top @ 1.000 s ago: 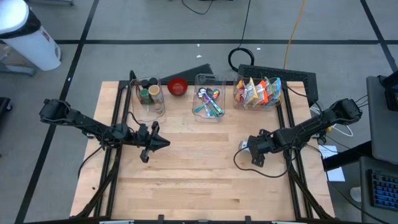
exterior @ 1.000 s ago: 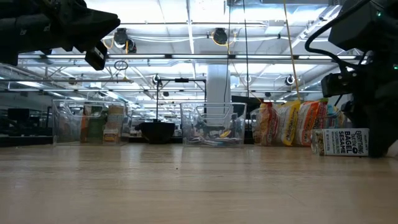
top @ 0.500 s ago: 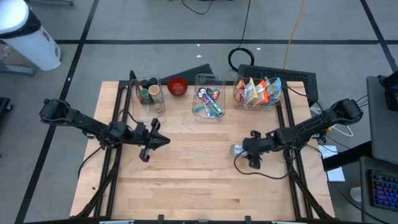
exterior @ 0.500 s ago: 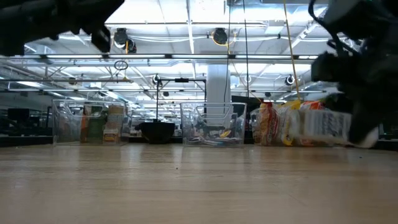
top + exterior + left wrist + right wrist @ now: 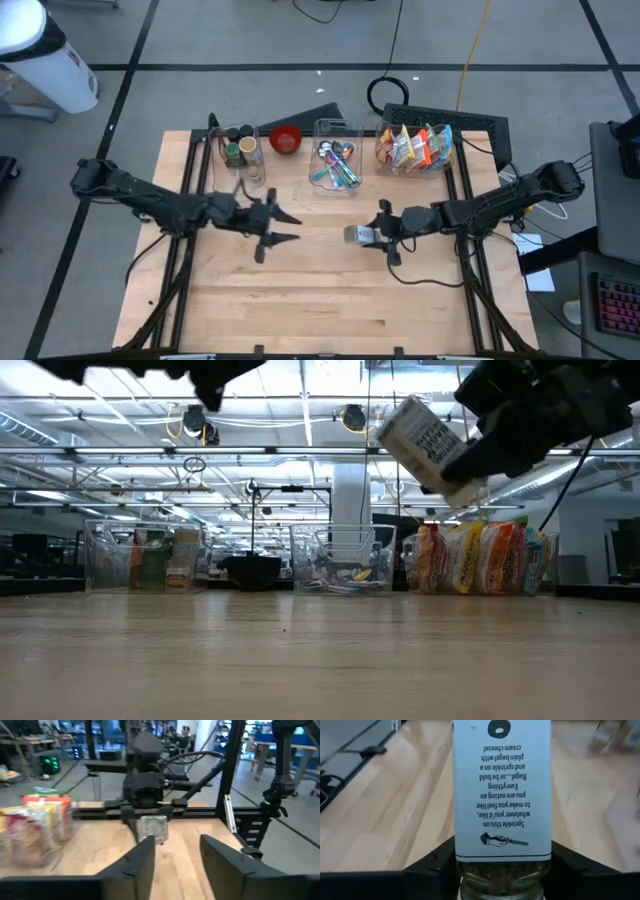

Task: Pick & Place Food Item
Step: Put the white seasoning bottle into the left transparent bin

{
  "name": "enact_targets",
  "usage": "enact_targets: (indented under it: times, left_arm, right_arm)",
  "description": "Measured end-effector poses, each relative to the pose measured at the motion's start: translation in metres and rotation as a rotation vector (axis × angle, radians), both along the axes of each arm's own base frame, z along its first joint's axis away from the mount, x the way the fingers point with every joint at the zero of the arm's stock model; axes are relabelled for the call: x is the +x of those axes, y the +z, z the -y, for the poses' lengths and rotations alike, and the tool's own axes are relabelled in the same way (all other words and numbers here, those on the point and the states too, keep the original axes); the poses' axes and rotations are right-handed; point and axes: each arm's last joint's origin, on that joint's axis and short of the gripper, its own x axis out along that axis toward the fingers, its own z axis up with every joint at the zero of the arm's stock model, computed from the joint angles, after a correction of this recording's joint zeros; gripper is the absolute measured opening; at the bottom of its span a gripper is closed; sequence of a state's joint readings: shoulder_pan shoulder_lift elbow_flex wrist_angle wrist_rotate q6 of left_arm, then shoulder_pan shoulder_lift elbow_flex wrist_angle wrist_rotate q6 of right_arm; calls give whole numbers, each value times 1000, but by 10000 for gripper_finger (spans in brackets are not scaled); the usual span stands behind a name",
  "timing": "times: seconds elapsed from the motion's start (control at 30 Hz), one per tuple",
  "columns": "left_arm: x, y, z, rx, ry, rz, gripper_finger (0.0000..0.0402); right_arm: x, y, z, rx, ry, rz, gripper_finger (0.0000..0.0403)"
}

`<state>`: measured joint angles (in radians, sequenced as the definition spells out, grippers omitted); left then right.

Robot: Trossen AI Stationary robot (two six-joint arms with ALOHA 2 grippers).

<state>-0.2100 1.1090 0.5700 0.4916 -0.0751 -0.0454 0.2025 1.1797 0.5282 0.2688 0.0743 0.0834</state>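
Basically: left gripper [image 5: 283, 227] fingers apart, empty, hovering mid-table. Right gripper [image 5: 372, 234] clamped on the seasoning jar [image 5: 357, 235], held in the air over table centre, tilted. Jar looks rigid, light, with a slick label (grip the body, not the cap). Spice bin [image 5: 241, 150], red bowl [image 5: 286, 139], utensil bin [image 5: 337, 160], and snack bin [image 5: 414, 148] line the far edge, nothing blocking.

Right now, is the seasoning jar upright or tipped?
Tipped. The seasoning jar hangs clear of the table, clamped in the right end effector, slanting in the low view and lying sideways from above.
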Motion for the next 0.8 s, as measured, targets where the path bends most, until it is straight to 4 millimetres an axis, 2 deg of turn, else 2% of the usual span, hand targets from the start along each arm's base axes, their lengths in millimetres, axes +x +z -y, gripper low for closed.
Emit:
enact_targets:
  times: [0.07,0.17,0.37,0.57,0.8]
  left_arm:
    - [15,3,4,4,-21,-23,188]
    - [35,-3,8,21,-20,-94,229]
    - [74,-18,13,99,31,-156,289]
    - [112,-32,7,30,65,-214,316]
    - [138,-47,3,-22,10,-261,324]
  right_arm:
    - [3,2,2,-16,0,42,190]
    - [8,2,3,-29,-3,75,190]
    - [18,-12,1,-33,0,59,190]
    - [28,-24,-1,-21,25,57,190]
    - [30,-28,-2,-21,23,50,190]
